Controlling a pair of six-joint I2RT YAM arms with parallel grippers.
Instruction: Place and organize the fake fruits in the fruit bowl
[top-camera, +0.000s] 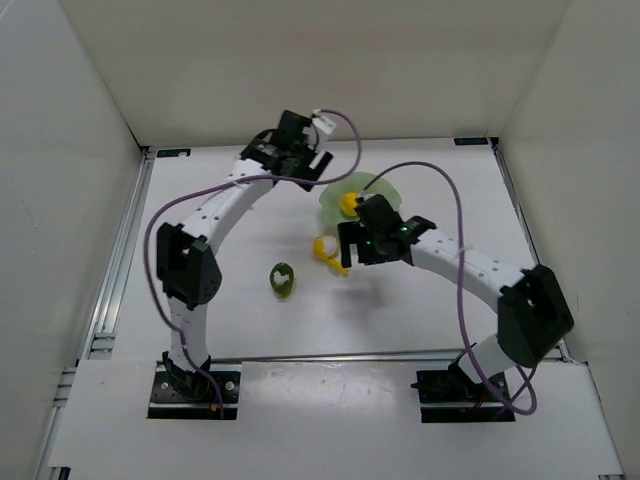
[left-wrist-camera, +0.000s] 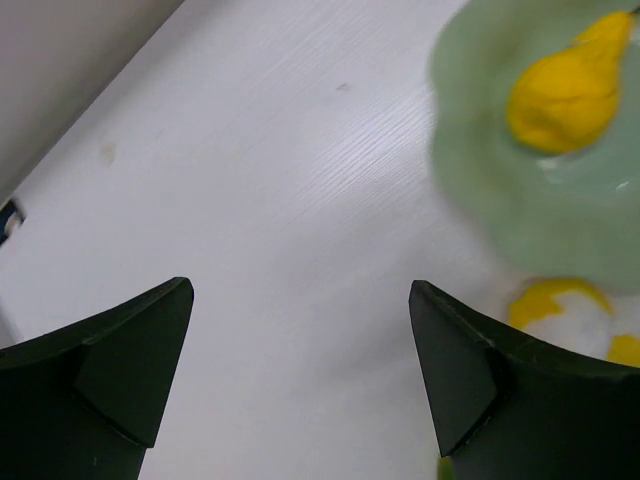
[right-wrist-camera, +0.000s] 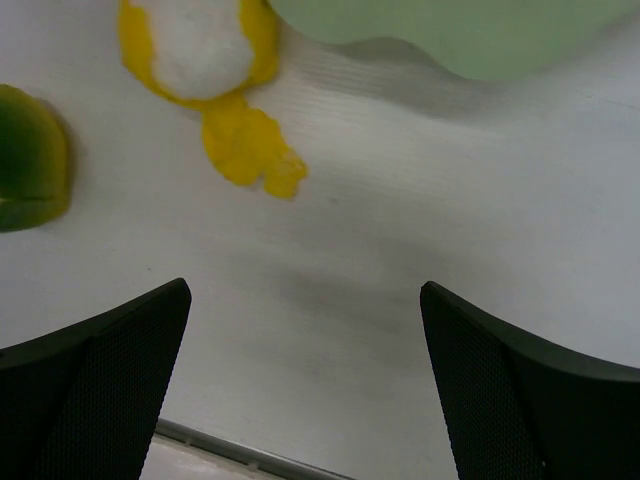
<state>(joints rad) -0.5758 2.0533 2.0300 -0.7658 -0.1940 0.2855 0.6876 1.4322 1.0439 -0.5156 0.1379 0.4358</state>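
The yellow pear (top-camera: 347, 204) lies inside the pale green fruit bowl (top-camera: 388, 190); both show in the left wrist view, pear (left-wrist-camera: 565, 92) and bowl (left-wrist-camera: 480, 170). The yellow-and-white fruit (top-camera: 327, 250) lies on the table just in front of the bowl, also in the right wrist view (right-wrist-camera: 200, 45) and the left wrist view (left-wrist-camera: 565, 310). The dark green fruit with white patch (top-camera: 282, 279) lies further left and nearer, at the left edge of the right wrist view (right-wrist-camera: 28, 160). My left gripper (top-camera: 318, 162) is open and empty, left of the bowl. My right gripper (top-camera: 348, 243) is open and empty, right of the yellow-and-white fruit.
White walls enclose the table on the left, back and right. A metal rail (top-camera: 120, 250) runs along the left side and another along the near edge (right-wrist-camera: 240, 452). The right arm's purple cable (top-camera: 455, 215) loops over the bowl's right side.
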